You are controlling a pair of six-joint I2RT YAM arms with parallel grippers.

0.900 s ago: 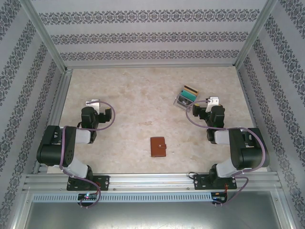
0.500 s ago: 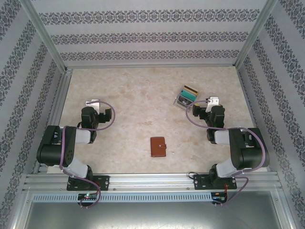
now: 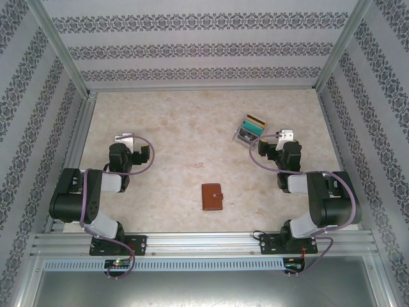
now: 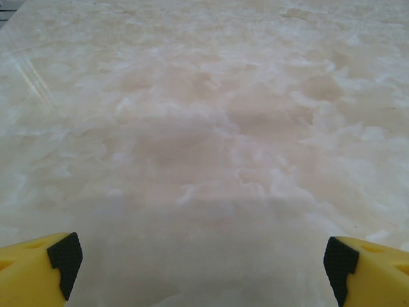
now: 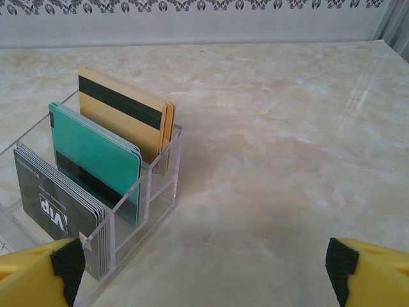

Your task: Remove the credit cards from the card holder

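Note:
The card holder [image 3: 212,197], a small brown leather wallet with a snap tab, lies shut and flat on the marble table, near the front middle between the two arms. The credit cards are in plain view in a clear plastic box, and the wallet is closed. My left gripper [image 3: 130,141] rests low at the left, well away from the wallet; in its wrist view the left gripper [image 4: 204,262] is open over bare table. My right gripper [image 3: 281,137] sits at the right, behind and right of the wallet; the right gripper [image 5: 204,265] is open with nothing between its yellow fingers [image 5: 38,275].
A clear plastic box [image 3: 250,130] stands just ahead-left of the right gripper. The box [image 5: 147,192] holds upright stacks of grey [image 5: 57,208], teal [image 5: 96,157] and tan cards [image 5: 124,112]. Metal frame rails and patterned walls [image 3: 204,48] surround the table.

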